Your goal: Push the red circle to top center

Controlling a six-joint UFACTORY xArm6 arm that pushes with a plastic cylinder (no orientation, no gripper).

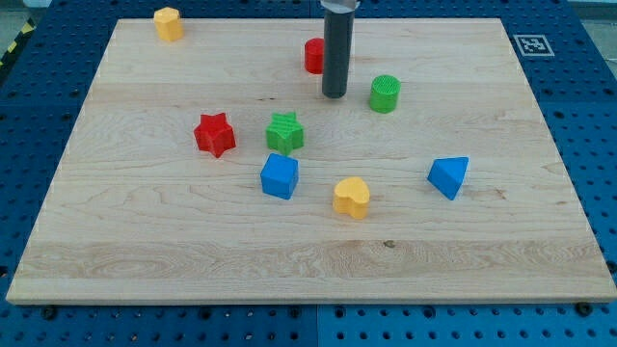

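Observation:
The red circle point(313, 55) sits near the view's top centre, partly hidden behind the dark rod. My tip point(334, 95) rests on the board just below and to the right of the red circle, close to it. Whether it touches the block cannot be told. The green circle point(385, 93) lies just to the right of my tip.
A yellow block point(169, 23) sits at the top left. A red star point(215, 134), a green star point(284, 132), a blue cube point(280, 176), a yellow heart point(352, 198) and a blue triangle point(448, 176) lie across the wooden board point(145, 251).

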